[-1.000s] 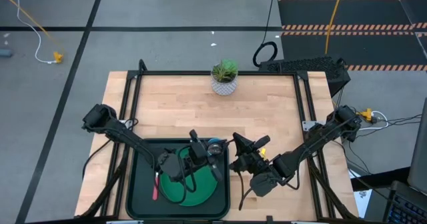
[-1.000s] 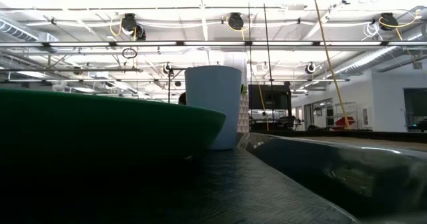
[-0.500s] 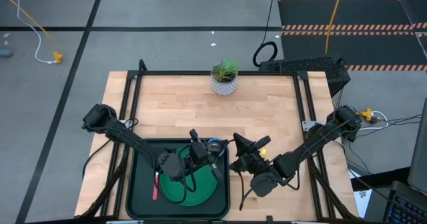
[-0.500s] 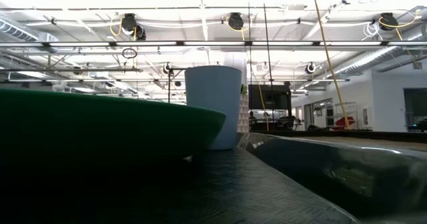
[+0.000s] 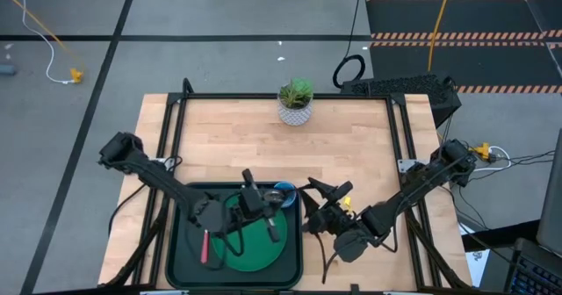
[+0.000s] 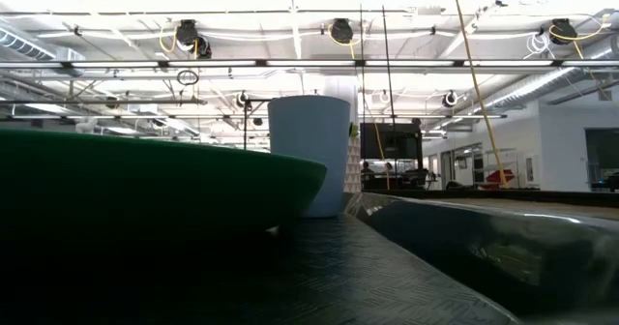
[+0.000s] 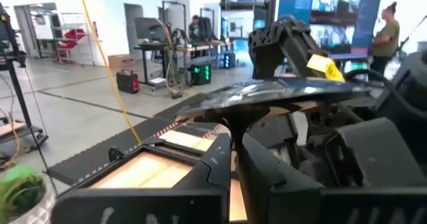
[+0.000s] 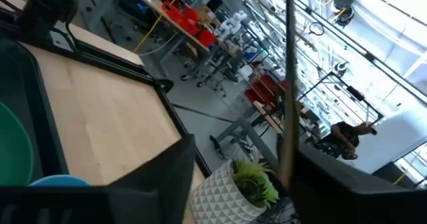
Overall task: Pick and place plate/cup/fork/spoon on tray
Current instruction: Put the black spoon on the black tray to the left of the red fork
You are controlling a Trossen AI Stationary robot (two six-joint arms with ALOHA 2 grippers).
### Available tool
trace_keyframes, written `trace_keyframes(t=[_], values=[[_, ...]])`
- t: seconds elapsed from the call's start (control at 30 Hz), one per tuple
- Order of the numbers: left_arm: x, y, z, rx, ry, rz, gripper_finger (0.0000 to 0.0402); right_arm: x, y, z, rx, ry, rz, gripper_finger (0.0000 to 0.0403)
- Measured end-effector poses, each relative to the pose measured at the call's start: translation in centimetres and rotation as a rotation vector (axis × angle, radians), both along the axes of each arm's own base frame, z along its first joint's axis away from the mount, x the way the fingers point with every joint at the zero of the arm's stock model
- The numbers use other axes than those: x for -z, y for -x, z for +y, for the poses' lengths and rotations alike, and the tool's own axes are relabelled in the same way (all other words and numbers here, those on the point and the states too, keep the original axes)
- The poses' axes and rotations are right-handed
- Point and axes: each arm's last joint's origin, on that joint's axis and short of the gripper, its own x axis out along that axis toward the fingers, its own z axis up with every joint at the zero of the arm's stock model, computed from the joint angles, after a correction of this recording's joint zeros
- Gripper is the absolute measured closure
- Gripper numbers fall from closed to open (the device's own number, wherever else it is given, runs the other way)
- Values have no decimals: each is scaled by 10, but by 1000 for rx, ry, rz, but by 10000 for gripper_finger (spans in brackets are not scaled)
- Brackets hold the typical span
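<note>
Over the plate (image 5: 255, 242), my left end effector (image 5: 270, 228) hung with its fingers pressed together, holding something thin. Plate, cup (image 5: 283, 192) and fork (image 5: 206, 244) lay in the tray (image 5: 180, 260). Beside the tray's right rim, my right end effector (image 5: 318, 205) stood over the desk (image 5: 351, 146), fingers spread around a thin upright rod (image 8: 288, 84).

Tray (image 5: 176, 251): on the table (image 5: 219, 137), at its near edge, left of the middle.
Plate (image 5: 259, 255): in the tray, filling its right half.
Fork (image 5: 205, 247): in the tray, along its left side, beside the plate.
Cup (image 5: 284, 192): in the tray's far right corner, behind the plate.
Plant pot (image 5: 296, 109): at the table's far edge, near the middle, well apart from the tray.
Left gripper (image 5: 274, 229): above the plate.
Right gripper (image 5: 318, 190): just right of the tray's far right corner, beside the cup.
</note>
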Motion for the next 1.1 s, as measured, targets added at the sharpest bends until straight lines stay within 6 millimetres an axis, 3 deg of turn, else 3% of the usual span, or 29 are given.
trace_keyframes(t=[0.23, 0.5, 0.73, 1.1], values=[[-31, 43, 4, 62, 10, 76, 393, 0, 4, 6, -17, 27, 28, 128], [-46, 102, 19, 155, 231, 179, 393, 1, 12, 17, -57, 97, 104, 113], [-28, 136, 32, 189, 587, 403, 392, 1, 21, 30, -109, 169, 177, 113], [18, 165, 31, -140, 1096, 1027, 390, 2, 25, 35, -149, 199, 213, 112]])
